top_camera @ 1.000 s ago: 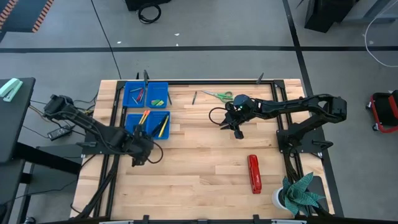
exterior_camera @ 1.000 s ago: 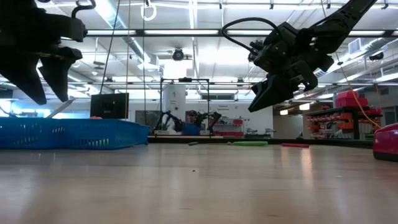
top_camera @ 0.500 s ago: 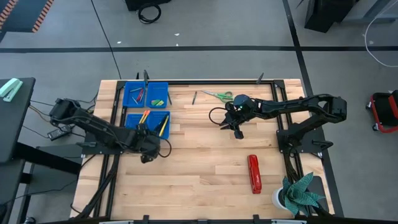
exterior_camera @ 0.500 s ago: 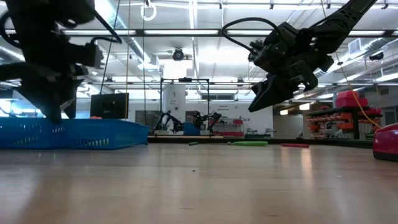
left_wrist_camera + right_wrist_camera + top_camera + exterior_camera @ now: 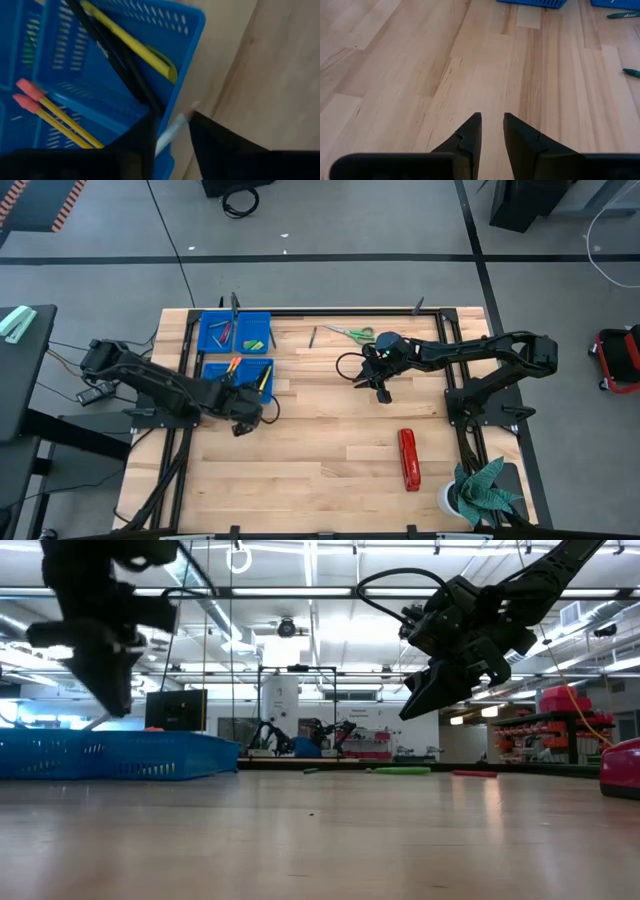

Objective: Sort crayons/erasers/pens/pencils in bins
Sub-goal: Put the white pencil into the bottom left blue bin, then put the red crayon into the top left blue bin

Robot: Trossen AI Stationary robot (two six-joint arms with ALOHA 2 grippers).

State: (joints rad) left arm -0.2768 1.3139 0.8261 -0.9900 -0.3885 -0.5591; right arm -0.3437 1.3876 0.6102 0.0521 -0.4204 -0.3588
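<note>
Blue bins [image 5: 237, 352] stand in a block at the table's far left. In the left wrist view, one bin [image 5: 75, 95] holds yellow pencils [image 5: 55, 112] with pink ends. Its neighbour [image 5: 192, 30] holds black pens [image 5: 120, 62] and a yellow stick [image 5: 132, 45]. My left gripper [image 5: 172, 117] hangs over the block's near right corner [image 5: 245, 418], pointing down. A white pencil [image 5: 172, 132] slants across the narrow gap between its open fingers. My right gripper [image 5: 381, 390] hovers over mid-table, slightly open [image 5: 492, 116], holding nothing. My left gripper has the white pencil [image 5: 175, 129] slanting between its two fingers, which come from above. The gap is wider than the stick. The pencil's lower end runs behind one finger [image 5: 145, 140], so I cannot tell whether a finger touches it.
Green-handled scissors [image 5: 352, 332] and a dark stick [image 5: 313, 336] lie near the far edge. A red stapler [image 5: 408, 460] lies near right, with a potted plant [image 5: 480, 490] at the corner. Green sticks [image 5: 622, 15] show beyond the right gripper. Bare wood fills the middle.
My left gripper has moved toward the table's right edge along the near side of the bins and rolled somewhat. Its fingers stood wide apart a second ago and are now drawn close together around the white pencil. The right arm has kept still.
</note>
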